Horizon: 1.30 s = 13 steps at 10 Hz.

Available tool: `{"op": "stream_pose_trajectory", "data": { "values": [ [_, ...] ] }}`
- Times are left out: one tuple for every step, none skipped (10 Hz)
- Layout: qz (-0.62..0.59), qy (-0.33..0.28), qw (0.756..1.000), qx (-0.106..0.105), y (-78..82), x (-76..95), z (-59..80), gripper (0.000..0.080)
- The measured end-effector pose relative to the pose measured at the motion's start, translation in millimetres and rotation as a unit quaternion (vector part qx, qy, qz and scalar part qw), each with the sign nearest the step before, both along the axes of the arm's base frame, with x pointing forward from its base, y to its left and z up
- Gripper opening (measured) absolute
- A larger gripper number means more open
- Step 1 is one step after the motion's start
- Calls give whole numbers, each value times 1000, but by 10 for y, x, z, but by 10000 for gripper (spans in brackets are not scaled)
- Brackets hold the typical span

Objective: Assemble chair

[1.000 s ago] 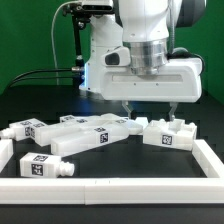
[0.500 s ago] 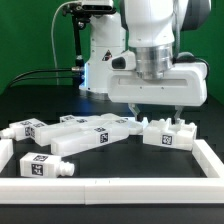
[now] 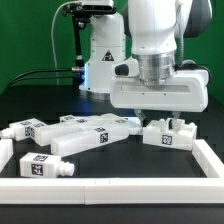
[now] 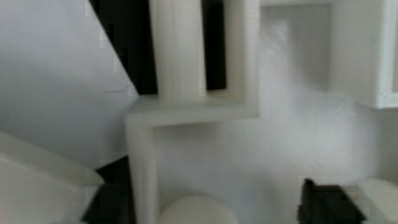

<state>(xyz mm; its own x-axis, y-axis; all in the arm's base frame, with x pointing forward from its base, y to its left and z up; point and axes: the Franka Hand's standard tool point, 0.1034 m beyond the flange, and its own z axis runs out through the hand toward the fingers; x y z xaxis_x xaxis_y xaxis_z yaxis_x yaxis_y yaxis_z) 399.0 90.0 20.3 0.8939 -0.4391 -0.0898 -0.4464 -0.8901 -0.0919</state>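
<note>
Exterior view: jaws straddle chair part (image 3: 168, 136) near white border (image 3: 206, 158); closure unclear.

The chair parts (image 3: 85, 133) look like smooth, matt white plastic, and their square tags (image 3: 40, 166) are printed in flat black on white. The table (image 3: 50, 95) beneath is matt black, without sheen. Its raised white rim (image 3: 120, 188) looks equally dull. The robot arm (image 3: 150, 25) has a glossier white shell that catches highlights.
</note>
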Motion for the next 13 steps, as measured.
{"op": "stream_pose_trajectory", "data": {
  "values": [
    [1, 0, 1000, 0, 0, 0, 0, 299],
    [2, 0, 1000, 0, 0, 0, 0, 299],
    [7, -1, 1000, 0, -2, 2, 3, 97],
    [19, -2, 1000, 1, -16, 13, 26, 97],
    [31, -1, 1000, 3, -47, 31, 76, 25],
    [40, 0, 999, 4, -89, 64, 163, 23],
    [49, 5, 999, 6, -123, 65, 228, 23],
    [54, 9, 998, 9, -183, 95, 323, 23],
    [67, 18, 998, 14, -264, 124, 416, 23],
    [75, 15, 997, 18, -342, 236, 498, 23],
    [71, 12, 997, 19, -363, 315, 496, 23],
    [71, 12, 997, 19, -338, 315, 492, 24],
    [72, 13, 997, 19, -340, 305, 486, 24]
  ]
}}
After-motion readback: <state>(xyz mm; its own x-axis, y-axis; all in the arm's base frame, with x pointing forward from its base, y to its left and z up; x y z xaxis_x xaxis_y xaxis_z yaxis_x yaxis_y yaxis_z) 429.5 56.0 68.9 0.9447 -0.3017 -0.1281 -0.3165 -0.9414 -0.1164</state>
